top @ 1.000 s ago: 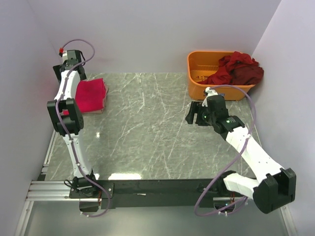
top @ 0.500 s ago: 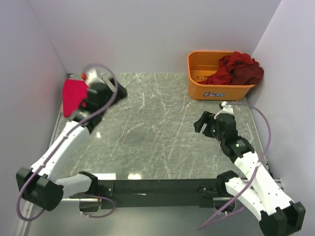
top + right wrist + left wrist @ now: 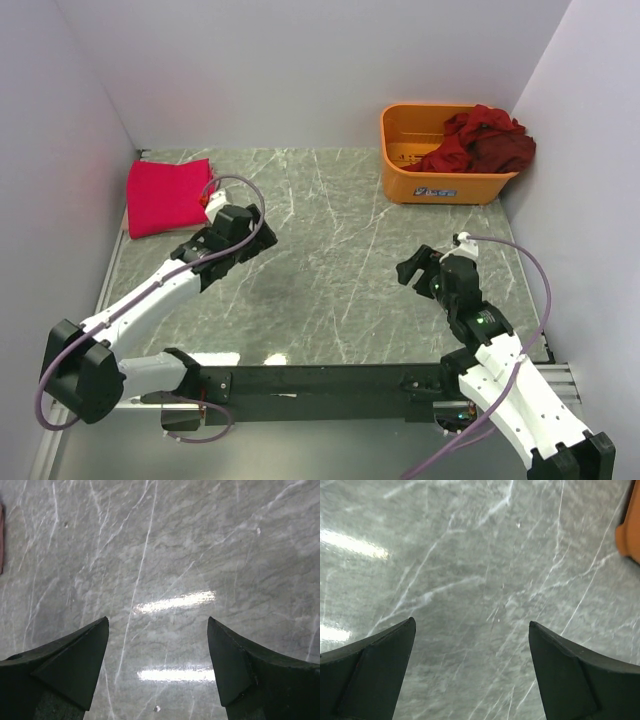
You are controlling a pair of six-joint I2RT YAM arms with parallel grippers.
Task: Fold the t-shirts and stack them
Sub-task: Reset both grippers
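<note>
From above, I count two arms, one orange bin [image 3: 400,182] and one folded bright pinkish-red t-shirt [image 3: 165,196]. The shirt lies flat on the counter [image 3: 330,250], behind and to the left of the left tool [image 3: 250,228], near it but not touching. The left tool hangs over bare counter, and from this angle its own body hides the fingers, so I cannot tell its opening here. The right tool [image 3: 410,265] sits over the counter too, its dark fingers only a blur. The bin stands well beyond the right tool, in the far right corner. Dark maroon t-shirts [image 3: 482,140] are heaped in it and spill over its right rim. The heap is too crumpled for me to count the shirts in it.

On the left wrist camera, the left tool [image 3: 471,622] stands wide, with two black fingers [image 3: 370,680] cut off by the bottom edge. Only grey veined counter shows between them. One corner of the orange bin [image 3: 631,530] pokes in at the upper right, mostly out of frame.

On the right wrist camera, the right tool [image 3: 157,619] is also spread wide and holds nothing, with lamp glare on the counter between its fingers. A thin pinkish sliver [image 3: 1,537] at the left edge is too cropped for me to identify.
</note>
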